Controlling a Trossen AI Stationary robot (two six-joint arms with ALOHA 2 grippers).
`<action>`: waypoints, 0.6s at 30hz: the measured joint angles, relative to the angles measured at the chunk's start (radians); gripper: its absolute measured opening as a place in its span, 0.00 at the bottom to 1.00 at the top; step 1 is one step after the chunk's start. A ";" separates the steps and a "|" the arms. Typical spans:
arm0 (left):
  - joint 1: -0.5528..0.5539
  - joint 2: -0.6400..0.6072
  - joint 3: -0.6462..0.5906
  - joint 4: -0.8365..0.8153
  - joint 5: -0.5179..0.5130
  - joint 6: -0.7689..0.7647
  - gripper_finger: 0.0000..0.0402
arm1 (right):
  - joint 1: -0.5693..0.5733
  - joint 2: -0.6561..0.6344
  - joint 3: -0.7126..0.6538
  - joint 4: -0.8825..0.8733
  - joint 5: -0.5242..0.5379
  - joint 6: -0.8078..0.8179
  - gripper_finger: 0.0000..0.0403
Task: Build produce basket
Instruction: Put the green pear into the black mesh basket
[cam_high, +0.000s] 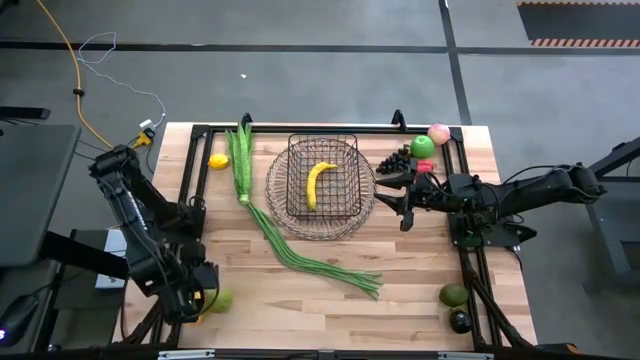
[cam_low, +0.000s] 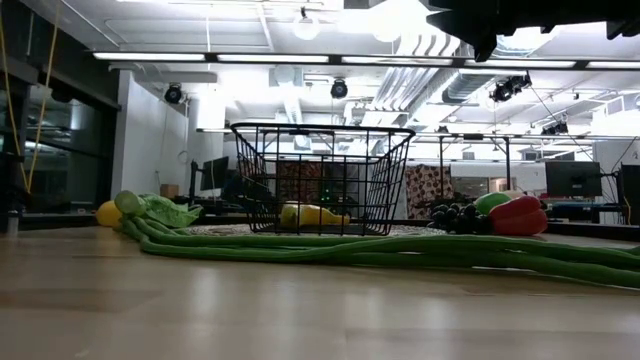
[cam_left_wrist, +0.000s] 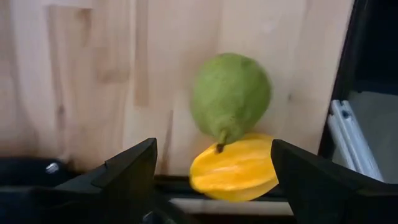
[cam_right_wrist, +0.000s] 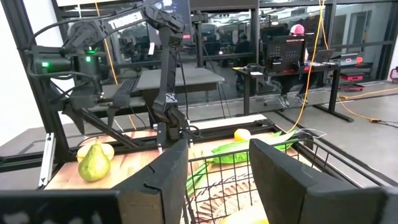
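Seen from above: wire basket (cam_high: 320, 184) near the middle of the wooden table (cam_high: 300, 290), a single banana (cam_high: 318, 183) lying inside. Long green beans (cam_high: 300, 250) trailing from the far left of the basket across the front toward the right, a lemon (cam_high: 218, 161) just left of their leafy end. Dark grapes (cam_high: 395, 160), a green apple (cam_high: 422, 146) and a pink apple (cam_high: 439, 133) clustered at the far right corner. Two avocados (cam_high: 455, 296) at the near right edge.

Right gripper (cam_high: 392, 192) held just beside the basket's right rim, fingers apart and empty; from its own wrist camera, the basket rim (cam_right_wrist: 249, 168) directly ahead between the fingers (cam_right_wrist: 155, 186).

Left gripper (cam_high: 200, 298) low at the near left corner, fingers spread wide, nothing between them. From its wrist camera: a green pear (cam_left_wrist: 230, 93) on the wood, touching a yellow star fruit (cam_left_wrist: 235, 170) at the table edge. From above, a good part of the pear visible.

From table height: the banana (cam_low: 310, 214) behind the mesh, and a red pepper (cam_low: 520, 216) beside the grapes, partly hidden under the right arm from above.
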 joint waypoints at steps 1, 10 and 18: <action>0.000 0.000 -0.012 0.026 0.002 -0.001 0.75 | 0.000 0.000 0.000 0.000 0.000 0.000 0.40; 0.001 -0.003 -0.101 0.054 0.044 -0.006 0.63 | 0.000 0.000 0.000 -0.004 0.000 0.000 0.40; 0.001 -0.015 -0.102 0.056 0.037 -0.001 0.56 | 0.000 0.000 0.000 -0.006 0.000 0.000 0.40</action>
